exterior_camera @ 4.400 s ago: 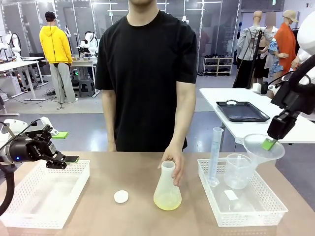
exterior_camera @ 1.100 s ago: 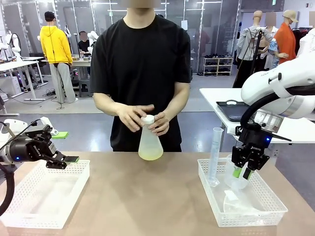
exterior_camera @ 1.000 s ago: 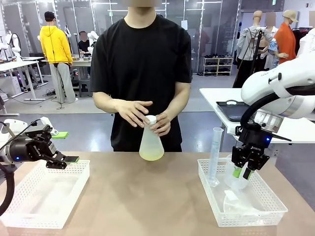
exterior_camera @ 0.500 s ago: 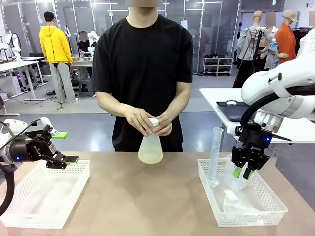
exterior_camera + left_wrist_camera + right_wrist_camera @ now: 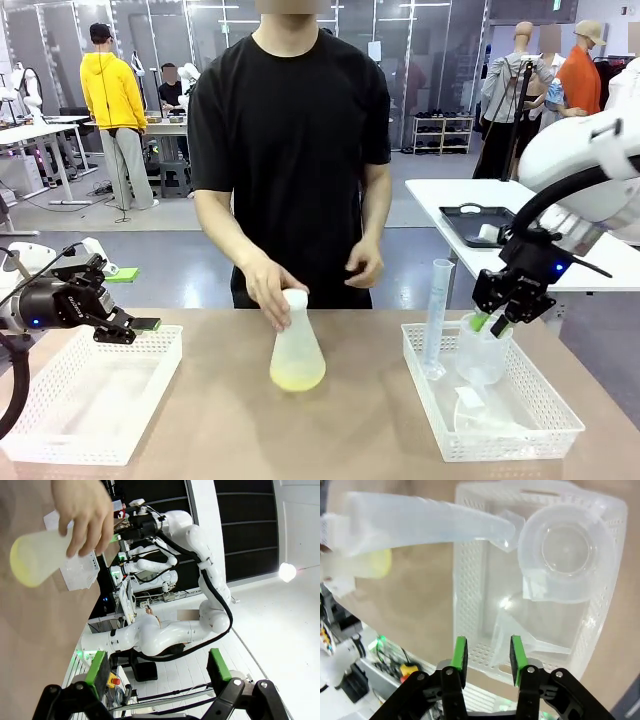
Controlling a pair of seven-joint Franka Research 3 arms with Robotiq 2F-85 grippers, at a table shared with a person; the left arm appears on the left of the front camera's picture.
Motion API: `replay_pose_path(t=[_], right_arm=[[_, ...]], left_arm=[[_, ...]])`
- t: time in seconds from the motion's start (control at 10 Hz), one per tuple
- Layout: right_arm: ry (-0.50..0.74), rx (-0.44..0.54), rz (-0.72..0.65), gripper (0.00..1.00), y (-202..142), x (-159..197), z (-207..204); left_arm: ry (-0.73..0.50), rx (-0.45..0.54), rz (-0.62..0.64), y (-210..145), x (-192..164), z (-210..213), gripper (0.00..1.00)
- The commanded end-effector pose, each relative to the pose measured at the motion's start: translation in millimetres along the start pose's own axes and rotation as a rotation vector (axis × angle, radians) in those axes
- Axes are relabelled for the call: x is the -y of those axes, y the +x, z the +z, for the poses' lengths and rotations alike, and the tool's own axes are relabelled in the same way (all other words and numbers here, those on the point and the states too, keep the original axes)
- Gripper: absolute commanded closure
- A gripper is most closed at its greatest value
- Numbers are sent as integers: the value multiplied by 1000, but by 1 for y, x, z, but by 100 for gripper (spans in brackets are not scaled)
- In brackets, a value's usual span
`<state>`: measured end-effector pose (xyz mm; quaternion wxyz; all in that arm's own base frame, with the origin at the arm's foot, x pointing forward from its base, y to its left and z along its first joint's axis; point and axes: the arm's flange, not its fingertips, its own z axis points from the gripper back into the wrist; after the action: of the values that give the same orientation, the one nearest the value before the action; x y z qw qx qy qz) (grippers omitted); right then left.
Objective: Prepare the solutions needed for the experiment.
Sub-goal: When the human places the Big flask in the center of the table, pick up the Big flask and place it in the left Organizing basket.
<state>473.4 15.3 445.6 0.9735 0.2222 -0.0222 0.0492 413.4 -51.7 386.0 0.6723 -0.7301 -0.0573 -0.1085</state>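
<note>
The yellow liquid [image 5: 297, 379] lies shallow in the bottom of a capped flask [image 5: 297, 340] standing mid-tabletop [image 5: 220, 420], with the person's hand [image 5: 264, 288] gripping its neck. The left end effector [image 5: 135, 298] hangs wide and empty over the left basket [image 5: 70, 450]. The right end effector [image 5: 489, 322] (jaws narrow, nothing between them) hovers just above a beaker [image 5: 483, 360] in the right basket [image 5: 560, 425].
</note>
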Motion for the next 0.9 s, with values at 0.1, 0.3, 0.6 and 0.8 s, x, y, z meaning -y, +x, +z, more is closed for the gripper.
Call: replay_pose_path(t=[0.1, 0.3, 0.6, 0.8], right_arm=[[214, 200, 27, 55, -38, -13, 14], [371, 197, 67, 52, -56, -12, 31], [610, 213, 91, 18, -76, 2, 43], [742, 199, -1, 18, -78, 14, 37]], left_arm=[[-15, 4, -6, 1, 3, -1, 0], [-15, 4, -6, 1, 3, -1, 0], [-15, 4, -6, 1, 3, -1, 0], [-15, 4, -6, 1, 3, -1, 0]])
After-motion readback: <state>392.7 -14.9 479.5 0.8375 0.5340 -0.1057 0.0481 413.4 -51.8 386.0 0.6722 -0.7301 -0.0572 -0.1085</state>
